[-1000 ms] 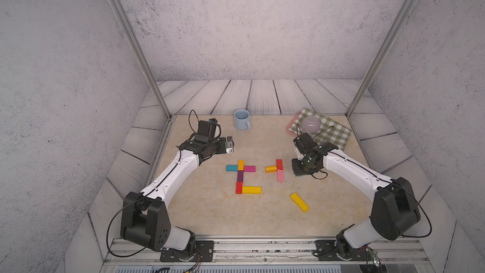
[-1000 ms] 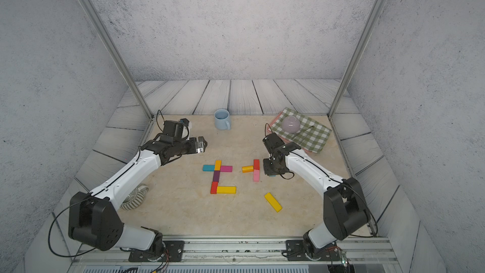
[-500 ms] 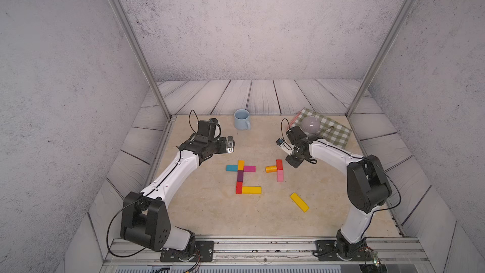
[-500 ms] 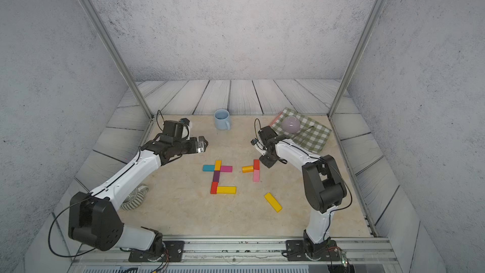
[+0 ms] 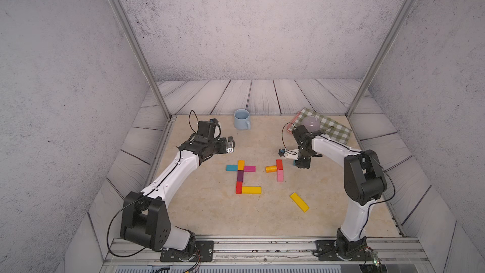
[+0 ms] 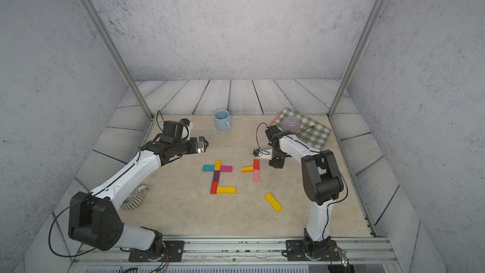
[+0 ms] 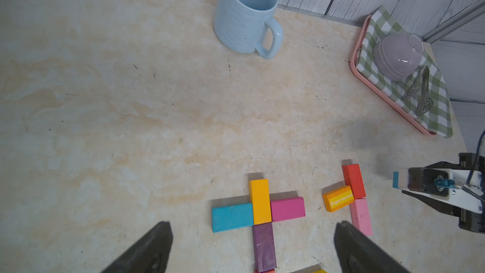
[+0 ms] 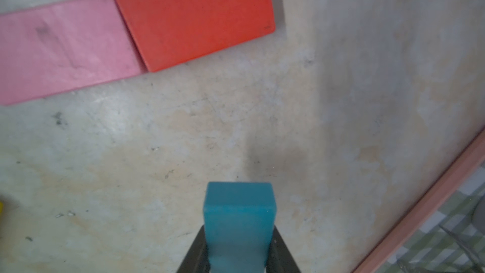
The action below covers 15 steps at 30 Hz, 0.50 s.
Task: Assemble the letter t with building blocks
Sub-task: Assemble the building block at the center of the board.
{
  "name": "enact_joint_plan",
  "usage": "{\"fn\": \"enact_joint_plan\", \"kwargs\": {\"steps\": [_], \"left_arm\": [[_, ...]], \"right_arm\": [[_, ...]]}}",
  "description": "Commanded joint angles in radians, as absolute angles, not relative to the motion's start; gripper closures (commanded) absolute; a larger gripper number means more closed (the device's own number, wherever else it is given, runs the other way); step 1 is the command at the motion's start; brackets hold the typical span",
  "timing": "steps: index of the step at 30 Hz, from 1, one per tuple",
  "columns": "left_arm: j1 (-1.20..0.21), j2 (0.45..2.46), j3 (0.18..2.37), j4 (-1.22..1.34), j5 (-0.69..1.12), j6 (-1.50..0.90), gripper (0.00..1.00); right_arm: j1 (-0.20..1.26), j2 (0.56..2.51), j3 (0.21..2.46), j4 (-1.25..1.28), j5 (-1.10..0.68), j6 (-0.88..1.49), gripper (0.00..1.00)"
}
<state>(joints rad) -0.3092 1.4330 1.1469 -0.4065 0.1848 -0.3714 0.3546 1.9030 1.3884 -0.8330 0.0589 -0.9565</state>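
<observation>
Two grippers: right gripper (image 8: 238,253) clamps a teal block (image 8: 238,211) (near the red block (image 8: 194,17)); left gripper (image 7: 252,227) hovers with jaws wide apart, empty.

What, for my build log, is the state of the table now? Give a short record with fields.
left pincer: open, empty
right pincer: shut on teal block
letter shape: six blocks joined
second group: orange block, red block, pink block, touching
loose: long yellow block
background: mug
</observation>
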Motion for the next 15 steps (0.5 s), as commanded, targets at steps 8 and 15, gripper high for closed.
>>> {"fn": "enact_joint_plan", "kwargs": {"steps": [8, 15], "left_arm": [[-0.296, 1.436, 1.14, -0.388, 0.201, -0.38, 0.01], [-0.293, 1.434, 1.138, -0.388, 0.195, -0.379, 0.01]], "right_arm": [[0.381, 1.97, 1.446, -0.905, 0.016, -1.057, 0.94], [0.411, 2.028, 1.483, -0.892, 0.032, -1.054, 0.93]]}}
